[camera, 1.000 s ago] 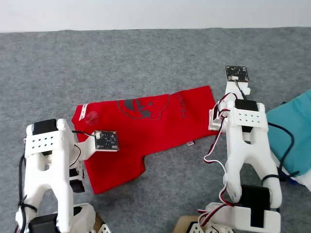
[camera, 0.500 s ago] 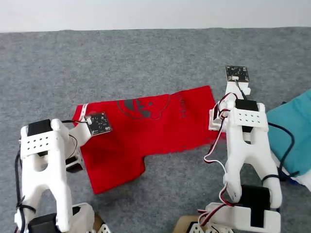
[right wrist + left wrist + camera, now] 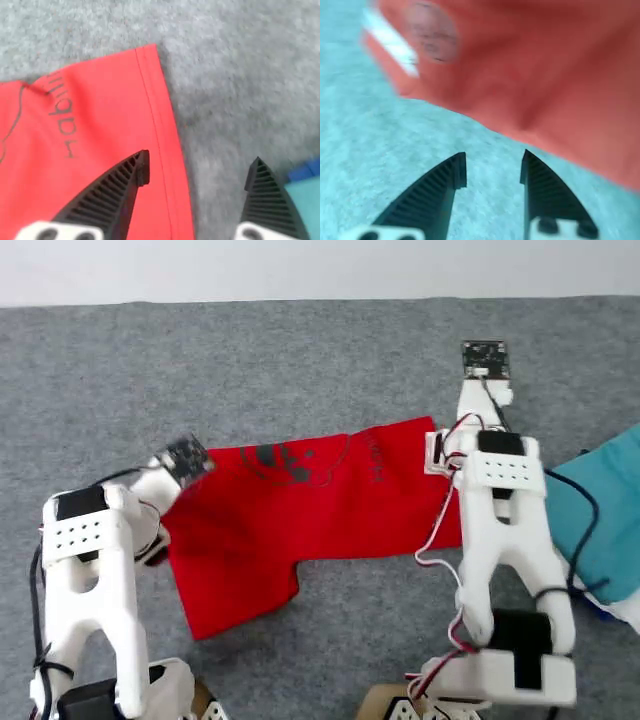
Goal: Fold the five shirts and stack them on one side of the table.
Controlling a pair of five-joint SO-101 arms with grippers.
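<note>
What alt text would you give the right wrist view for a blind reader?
The open right hand hangs over the hemmed edge of a red shirt lying flat on the grey table. A teal cloth lies nearby.

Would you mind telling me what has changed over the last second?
The left gripper swung outward off the red shirt to its far left corner. The right gripper edged slightly farther out along the hem. The red shirt and teal shirt stayed put.

Grey felt-like table covering (image 3: 300,350), pale wall strip (image 3: 300,270) along its far edge
</note>
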